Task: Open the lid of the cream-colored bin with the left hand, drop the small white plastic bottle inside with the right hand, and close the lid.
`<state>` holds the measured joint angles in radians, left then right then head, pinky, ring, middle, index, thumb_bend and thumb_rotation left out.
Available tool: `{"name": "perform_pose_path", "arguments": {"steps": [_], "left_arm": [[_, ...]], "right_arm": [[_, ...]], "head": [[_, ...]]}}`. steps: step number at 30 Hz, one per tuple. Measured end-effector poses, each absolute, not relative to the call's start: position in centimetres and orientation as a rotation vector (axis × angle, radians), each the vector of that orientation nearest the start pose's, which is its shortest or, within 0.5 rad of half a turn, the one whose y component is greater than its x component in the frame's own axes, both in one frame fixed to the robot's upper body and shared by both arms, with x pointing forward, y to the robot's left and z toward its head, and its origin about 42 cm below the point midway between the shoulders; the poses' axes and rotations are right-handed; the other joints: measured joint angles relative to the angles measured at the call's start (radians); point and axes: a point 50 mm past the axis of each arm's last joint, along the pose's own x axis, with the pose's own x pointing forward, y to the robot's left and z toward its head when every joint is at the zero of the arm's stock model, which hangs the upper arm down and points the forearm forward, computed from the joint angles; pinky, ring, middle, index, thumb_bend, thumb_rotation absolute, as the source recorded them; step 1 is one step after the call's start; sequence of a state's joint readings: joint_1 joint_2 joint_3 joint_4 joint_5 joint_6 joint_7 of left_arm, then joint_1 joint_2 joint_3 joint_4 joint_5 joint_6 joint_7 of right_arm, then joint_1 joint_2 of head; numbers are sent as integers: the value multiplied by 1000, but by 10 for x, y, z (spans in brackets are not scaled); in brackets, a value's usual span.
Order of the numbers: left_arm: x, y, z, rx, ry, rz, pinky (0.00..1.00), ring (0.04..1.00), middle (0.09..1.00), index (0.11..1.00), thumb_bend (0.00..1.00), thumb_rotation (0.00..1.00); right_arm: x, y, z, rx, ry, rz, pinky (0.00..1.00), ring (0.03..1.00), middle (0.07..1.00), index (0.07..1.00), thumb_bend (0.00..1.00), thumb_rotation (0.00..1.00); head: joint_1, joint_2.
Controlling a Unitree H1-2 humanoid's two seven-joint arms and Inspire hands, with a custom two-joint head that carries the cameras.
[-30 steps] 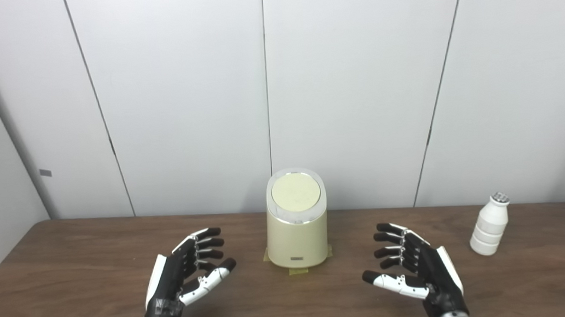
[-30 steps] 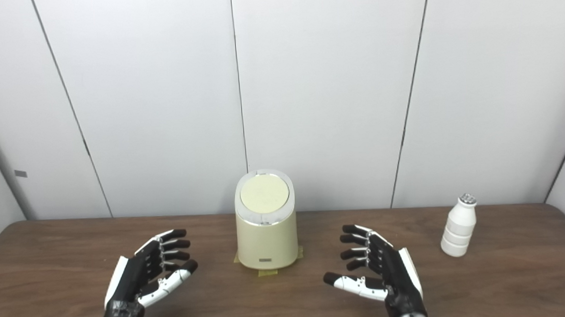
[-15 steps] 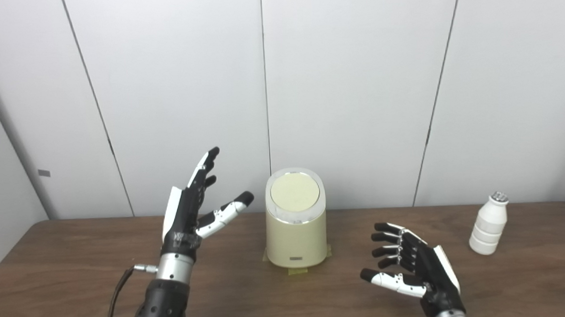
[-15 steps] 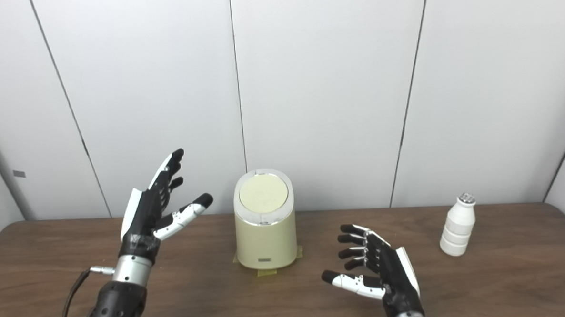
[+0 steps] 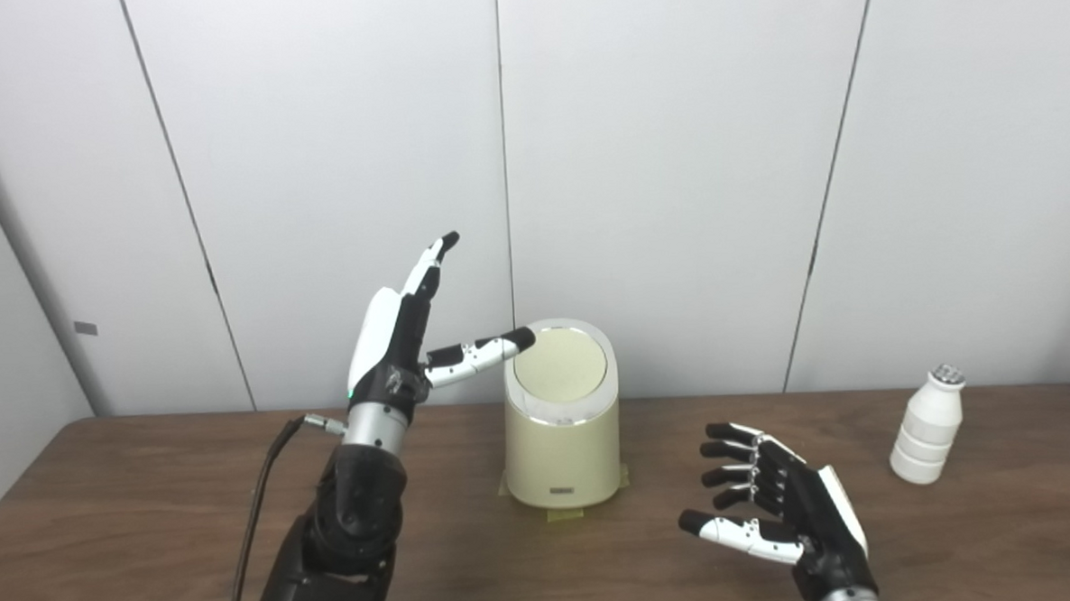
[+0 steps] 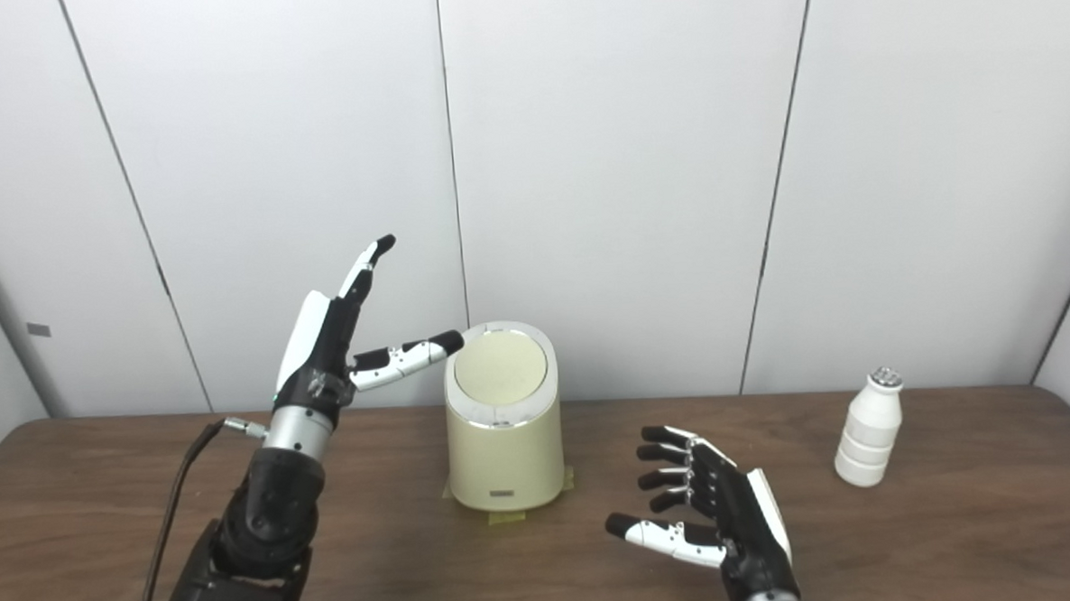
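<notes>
At the bin's left: left hand (image 5: 398, 338) raised, fingers spread, thumb tip at the lid (image 5: 559, 364) rim, holding nothing.
Right hand (image 5: 783, 506): low over tabletop (image 5: 102, 527), spread, empty.
Cream-colored bin (image 5: 561, 435): centre, lid closed.
Small white plastic bottle (image 5: 928, 425): upright, far right, well apart.

So the cream bin (image 6: 504, 428) sits mid-desk toward the back edge, lid (image 6: 501, 368) shut. The left hand (image 6: 333, 338) is raised just left of it, fingers spread, thumb tip at the lid's rim. The right hand (image 6: 720, 509) hovers open near the front edge. The white bottle (image 6: 867, 428) stands upright toward the back right corner.
</notes>
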<state>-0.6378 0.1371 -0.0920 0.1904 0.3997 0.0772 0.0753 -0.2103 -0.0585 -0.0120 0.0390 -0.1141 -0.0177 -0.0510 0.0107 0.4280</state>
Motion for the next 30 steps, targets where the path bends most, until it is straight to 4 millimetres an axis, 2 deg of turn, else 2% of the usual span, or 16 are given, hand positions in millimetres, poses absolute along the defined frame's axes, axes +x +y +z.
{"name": "perform_pose_path", "arguments": {"steps": [15, 24, 30], "left_arm": [[469, 162, 250, 730, -355, 21, 1000, 1000, 1000, 1000, 918, 355], [473, 157, 241, 749, -325, 7, 1000, 1000, 1000, 1000, 898, 339], [477, 154, 237, 759, -317, 16, 1000, 1000, 1000, 1000, 889, 333]], "right_arm": [[350, -217, 151, -169, -191, -27, 483, 599, 699, 710, 734, 170], [348, -215, 153, -171, -193, -30, 450, 573, 698, 710, 704, 166], [347, -213, 156, -186, -203, -28, 478, 595, 699, 708, 707, 179]], "head": [[-9, 3], [-18, 8], [-26, 9]]}}
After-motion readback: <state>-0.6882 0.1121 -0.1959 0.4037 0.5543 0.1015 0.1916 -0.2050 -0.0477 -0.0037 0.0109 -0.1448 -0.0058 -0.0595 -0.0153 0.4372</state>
